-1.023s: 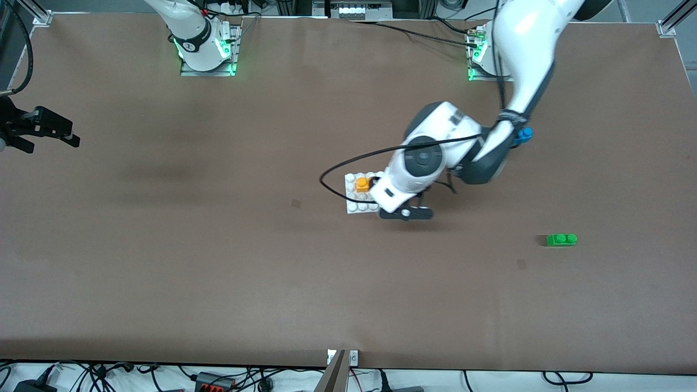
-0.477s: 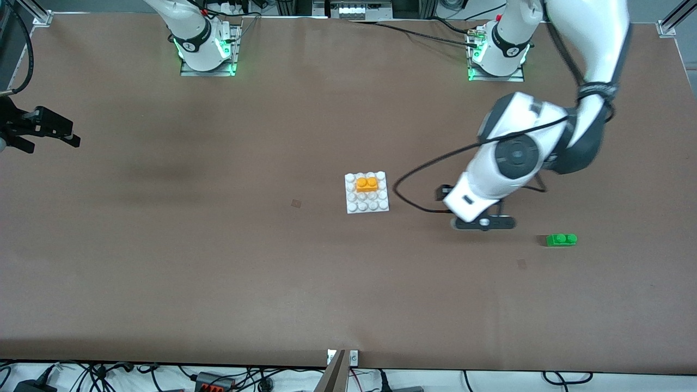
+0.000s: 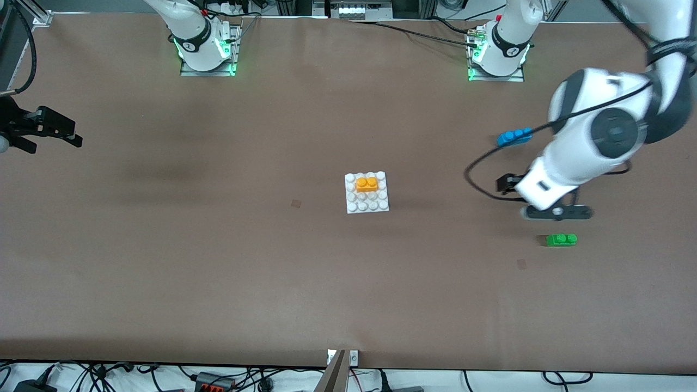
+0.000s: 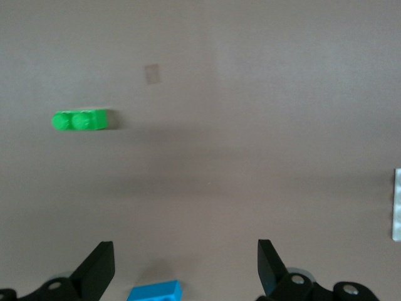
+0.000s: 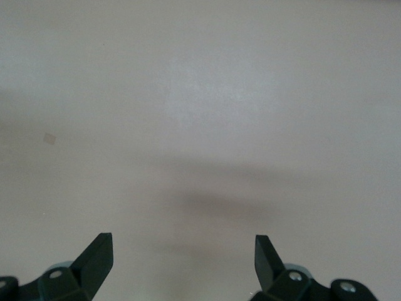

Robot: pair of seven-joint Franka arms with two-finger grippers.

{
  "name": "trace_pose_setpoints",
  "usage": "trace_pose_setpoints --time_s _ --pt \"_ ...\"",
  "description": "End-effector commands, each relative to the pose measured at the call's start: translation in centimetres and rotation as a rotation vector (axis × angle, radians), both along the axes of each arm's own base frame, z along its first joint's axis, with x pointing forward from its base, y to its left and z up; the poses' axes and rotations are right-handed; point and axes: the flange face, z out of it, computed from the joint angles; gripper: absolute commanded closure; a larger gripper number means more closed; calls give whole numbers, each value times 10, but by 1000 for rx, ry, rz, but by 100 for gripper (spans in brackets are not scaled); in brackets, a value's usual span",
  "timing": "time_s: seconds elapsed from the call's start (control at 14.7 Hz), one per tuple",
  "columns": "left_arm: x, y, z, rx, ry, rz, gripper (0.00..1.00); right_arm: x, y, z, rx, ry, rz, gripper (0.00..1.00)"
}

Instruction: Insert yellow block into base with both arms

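The yellow block [image 3: 367, 184] sits pressed onto the white studded base [image 3: 355, 207] near the middle of the table, in the base's rows nearer the robots. My left gripper [image 3: 555, 212] hangs open and empty over the table toward the left arm's end, well away from the base. In the left wrist view the left gripper [image 4: 186, 257] has the blue brick showing between its fingers, and a sliver of the base [image 4: 396, 204] shows at the frame's edge. My right gripper [image 3: 73, 135] waits open at the right arm's end; the right wrist view shows the right gripper [image 5: 182, 251] over bare table.
A green two-stud brick [image 3: 561, 239] [image 4: 79, 120] lies just nearer the front camera than the left gripper. A blue brick [image 3: 514, 136] [image 4: 155, 291] lies nearer the robots, beside the left forearm. A black cable [image 3: 479, 163] loops from the left wrist.
The left arm has swung away from the base toward its own end of the table, uncovering the yellow block and the blue brick. The right arm has stayed put.
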Motion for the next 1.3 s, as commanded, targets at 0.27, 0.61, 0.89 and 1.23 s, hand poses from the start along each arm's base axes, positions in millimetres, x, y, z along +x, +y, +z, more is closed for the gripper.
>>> trace_pose_setpoints --time_s 0.27,0.61,0.89,1.23 --pt "-35 59 78 -50 32 -7 0 -9 4 7 -5 1 -22 0" --pt "-25 66 123 -47 -9 21 0 -12 5 8 -15 -1 -29 0" --pt "-26 77 149 -47 -55 47 0 -13 11 8 -25 3 -55 0" --pt "-23 103 144 -68 -58 90 0 -24 22 8 -42 2 -62 0"
